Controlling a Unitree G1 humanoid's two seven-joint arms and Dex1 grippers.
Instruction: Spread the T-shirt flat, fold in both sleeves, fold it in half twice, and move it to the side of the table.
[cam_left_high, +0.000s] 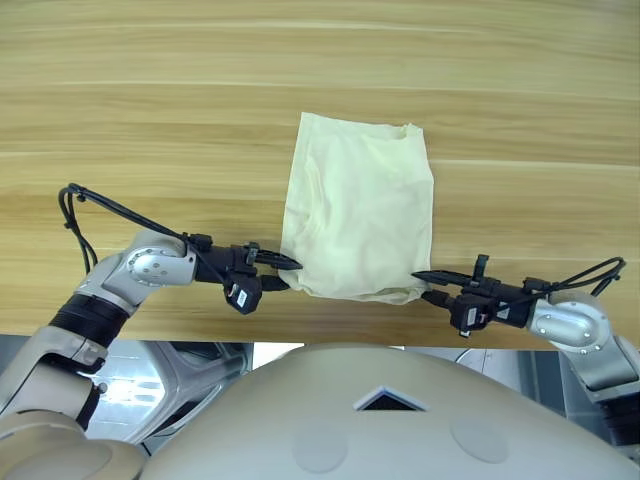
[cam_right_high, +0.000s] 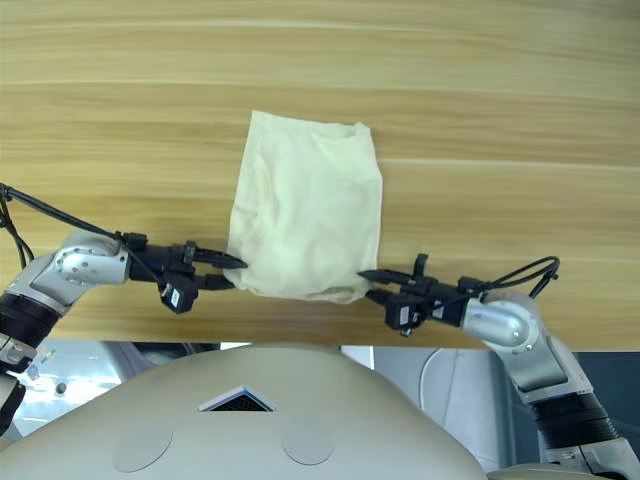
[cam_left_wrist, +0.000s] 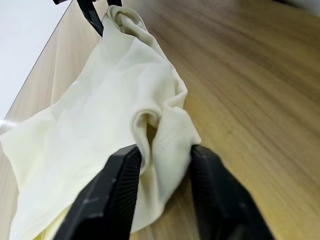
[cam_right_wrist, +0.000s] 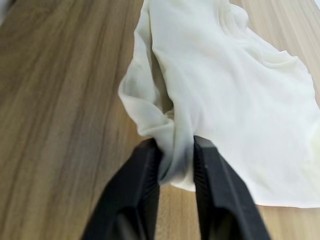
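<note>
The pale yellow T-shirt lies folded into a tall rectangle on the wooden table, its near edge close to the table's front edge. My left gripper is shut on the shirt's near left corner, with cloth bunched between its fingers. My right gripper is shut on the near right corner, where the fabric is pinched into a fold. Both arms stay low along the table's front edge.
Bare wood stretches to the left, right and far side of the shirt. The table's front edge runs just behind both grippers.
</note>
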